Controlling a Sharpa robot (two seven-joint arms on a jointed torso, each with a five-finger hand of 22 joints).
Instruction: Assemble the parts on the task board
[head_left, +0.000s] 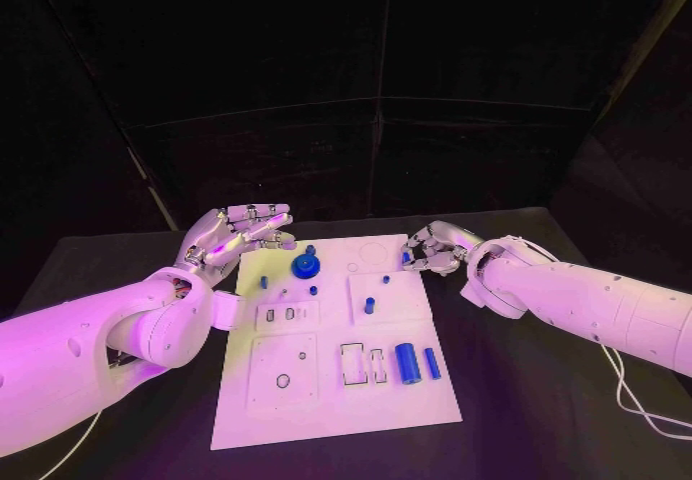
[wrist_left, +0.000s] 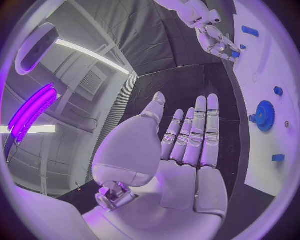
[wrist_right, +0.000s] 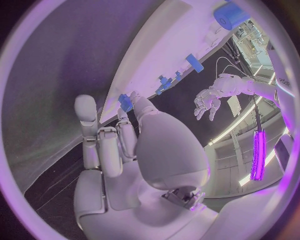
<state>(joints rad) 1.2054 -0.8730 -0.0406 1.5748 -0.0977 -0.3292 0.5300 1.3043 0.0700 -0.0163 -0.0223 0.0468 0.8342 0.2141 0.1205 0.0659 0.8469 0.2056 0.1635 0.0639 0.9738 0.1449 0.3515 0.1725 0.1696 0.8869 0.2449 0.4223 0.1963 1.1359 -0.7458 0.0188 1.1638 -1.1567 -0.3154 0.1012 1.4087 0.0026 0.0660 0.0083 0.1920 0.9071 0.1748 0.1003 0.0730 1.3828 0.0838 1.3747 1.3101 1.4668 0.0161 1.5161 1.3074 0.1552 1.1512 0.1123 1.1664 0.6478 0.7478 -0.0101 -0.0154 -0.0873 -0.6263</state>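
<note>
Black desk (head_left: 130, 265), white task board (head_left: 325, 400): a small blue part (wrist_right: 125, 103) is between the right hand's fingers, not yet gripped, while the left hand (head_left: 238, 235) is held wide and empty.

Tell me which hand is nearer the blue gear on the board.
Left. The left hand hovers open just beside the blue gear, at the task board's far left corner. The right hand is at the board's far right edge, farther off.

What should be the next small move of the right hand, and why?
Probably close the right hand's fingers a little to grip the small blue part between its fingertips. That hand is already at the board's far right edge, while the left hand is open and holds nothing.
</note>
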